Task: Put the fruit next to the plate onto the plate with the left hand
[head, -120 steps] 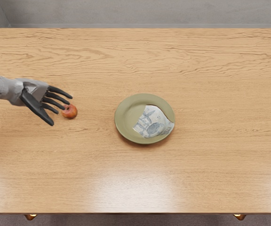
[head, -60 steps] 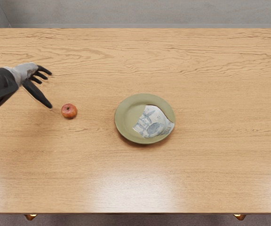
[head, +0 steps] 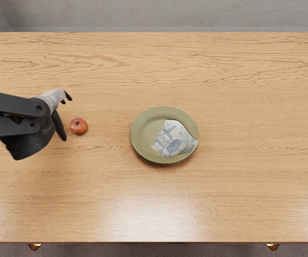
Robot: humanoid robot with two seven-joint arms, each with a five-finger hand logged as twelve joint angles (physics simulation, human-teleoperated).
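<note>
The reach is judged to be the step in hand: nothing has been gripped and the fruit is not yet on the plate. The fruit is seen lying on the table well to the left of the plate, level with the plate's middle and clear of its rim. The left hand is held farther from the plate than the fruit, just beyond it on its left and slightly toward the far edge. It is partly masked by the bulky left arm. The fingers that can be seen are stretched out loosely and nothing is held in them; a narrow strip of wood is visible between the nearest dark digit and the fruit, so no contact is made.

For the next move, the palm would need to be brought over or around the fruit and the digits closed on it from both sides. It would then have to be lifted and carried rightward to the plate (part of which is covered by a blue-and-white patterned patch).

The fruit is small, reddish and nearly round, so no long axis can be made out. A darker spot on its upper side may be the stem end turned upward, though it is too small for certainty.
</note>
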